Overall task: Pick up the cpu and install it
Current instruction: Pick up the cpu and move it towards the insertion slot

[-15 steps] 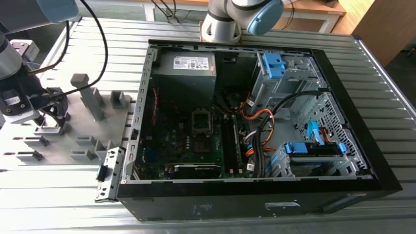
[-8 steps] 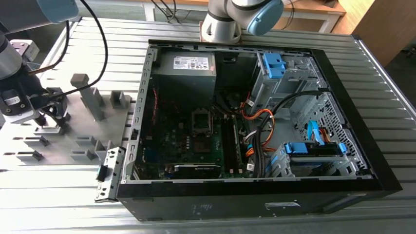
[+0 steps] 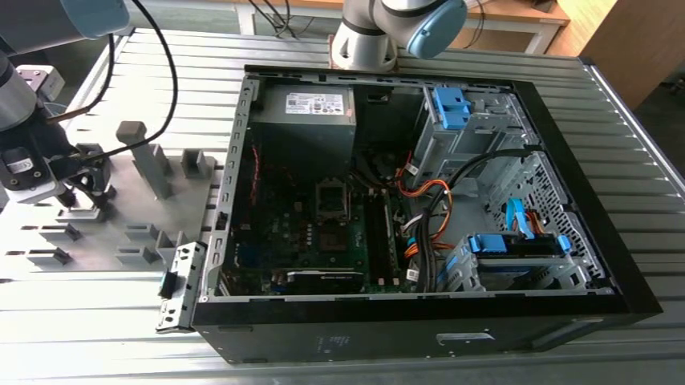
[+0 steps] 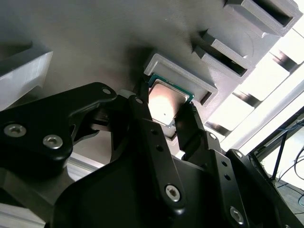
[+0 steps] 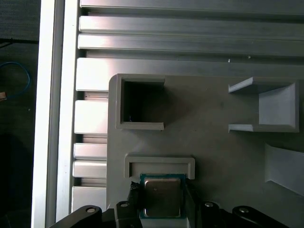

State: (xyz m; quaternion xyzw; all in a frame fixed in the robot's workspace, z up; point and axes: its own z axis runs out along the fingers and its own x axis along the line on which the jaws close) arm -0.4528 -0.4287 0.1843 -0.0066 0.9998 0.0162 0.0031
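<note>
Over the grey holder plate on the desk, at the exterior view's left of the open computer case, the gripper presses its fingers against two opposite edges of the cpu, which lies flat beside a shallow bracket.
</note>
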